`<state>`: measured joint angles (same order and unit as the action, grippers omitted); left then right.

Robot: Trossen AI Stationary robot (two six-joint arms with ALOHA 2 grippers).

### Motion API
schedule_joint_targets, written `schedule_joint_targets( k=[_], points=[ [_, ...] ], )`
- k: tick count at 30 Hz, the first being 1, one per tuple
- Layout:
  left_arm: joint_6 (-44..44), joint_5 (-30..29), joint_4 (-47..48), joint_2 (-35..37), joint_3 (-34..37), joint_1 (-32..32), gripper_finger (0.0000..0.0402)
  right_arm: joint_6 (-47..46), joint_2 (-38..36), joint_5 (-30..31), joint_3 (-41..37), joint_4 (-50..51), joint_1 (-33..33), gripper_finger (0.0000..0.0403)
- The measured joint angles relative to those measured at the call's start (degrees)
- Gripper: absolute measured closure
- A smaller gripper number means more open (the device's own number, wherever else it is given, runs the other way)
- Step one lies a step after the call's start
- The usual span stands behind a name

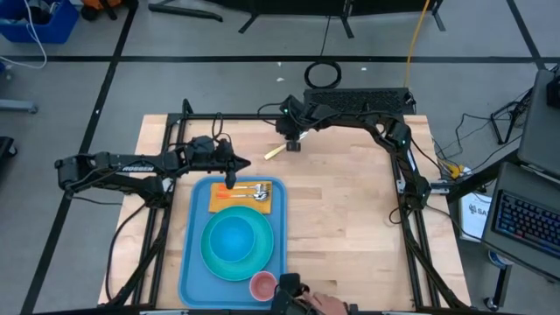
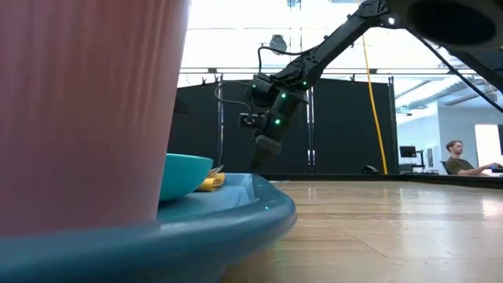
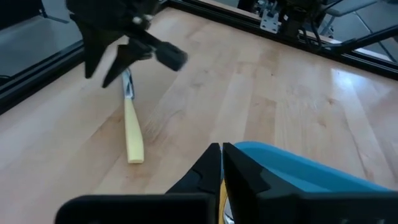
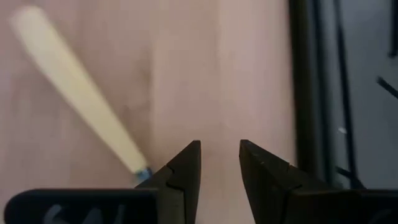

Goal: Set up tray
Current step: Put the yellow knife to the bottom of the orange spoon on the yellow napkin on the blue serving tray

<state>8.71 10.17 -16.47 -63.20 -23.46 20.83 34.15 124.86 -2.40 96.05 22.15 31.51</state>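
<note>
The light-blue tray (image 1: 194, 262) lies left of the table's middle. It carries a turquoise plate (image 1: 213, 255) with a blue bowl (image 1: 234, 238), an orange napkin (image 1: 220, 199) with silverware (image 1: 255, 192), and a pink cup (image 1: 262, 284). A cream-handled knife (image 1: 275, 151) lies flat on the wood beyond the tray. My right gripper (image 4: 219, 162) is open and points down over the knife's blade end; bare wood shows between its fingers. My left gripper (image 3: 222, 155) is shut above the tray's far end (image 3: 292, 165), over the napkin's far edge. My right gripper stands at the knife's blade end (image 4: 143, 172), coming from above, and one finger (image 4: 180, 168) hides the blade. Whether it touches the knife cannot be told. The knife lies flat on the table, its handle (image 3: 132, 134) pointing toward the tray.
Bare wood stretches right of the tray to the black frame rails (image 1: 402, 201). A hand (image 1: 328, 304) shows at the table's near edge beside a dark object. In the low view the pink cup (image 2: 86, 110) fills the left, and a person (image 2: 460, 157) sits far right.
</note>
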Motion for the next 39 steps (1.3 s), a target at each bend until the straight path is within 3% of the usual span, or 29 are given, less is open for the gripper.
schedule_joint_targets(
  k=[3, 9, 13, 17, 22, 29, 34, 39],
  points=[
    [-0.02, 0.02, -0.02, 0.00, 0.00, -0.37, 0.0378, 0.52, -0.30, 1.81, 0.00, 0.81, 0.02, 0.0306],
    [-0.29, 0.01, -0.04, -0.02, 0.00, -0.58, 0.0397, 3.62, -0.50, -6.39, -0.02, 7.95, -0.29, 0.0316],
    [-0.70, -0.01, -0.07, -0.01, 0.00, -0.58, 0.0389, 4.12, -0.50, -9.67, -0.06, 11.30, 0.44, 0.0313],
    [-0.72, -0.21, -0.07, -0.02, 0.00, -0.58, 0.0380, 5.98, -0.50, -9.68, 0.15, 11.55, 0.45, 0.0306],
    [-0.74, -0.21, -0.07, -0.02, 0.00, -0.62, 0.0397, 8.44, -0.44, -9.82, 2.73, 12.20, -0.33, 0.0292],
    [-1.09, -0.23, -0.09, -0.02, 0.00, -0.62, 0.0383, 9.09, -0.09, -6.38, 4.68, 13.27, -0.97, 0.0267],
    [-1.07, -0.17, -0.07, -0.01, 0.00, -0.62, 0.0397, 10.78, 2.54, -2.00, 4.55, 14.08, -0.90, 0.0250],
    [-1.07, -0.17, -0.04, -0.02, 0.00, -0.93, 0.0386, 11.91, 1.95, -2.31, 4.96, 14.85, -1.01, 0.0243]
  ],
)
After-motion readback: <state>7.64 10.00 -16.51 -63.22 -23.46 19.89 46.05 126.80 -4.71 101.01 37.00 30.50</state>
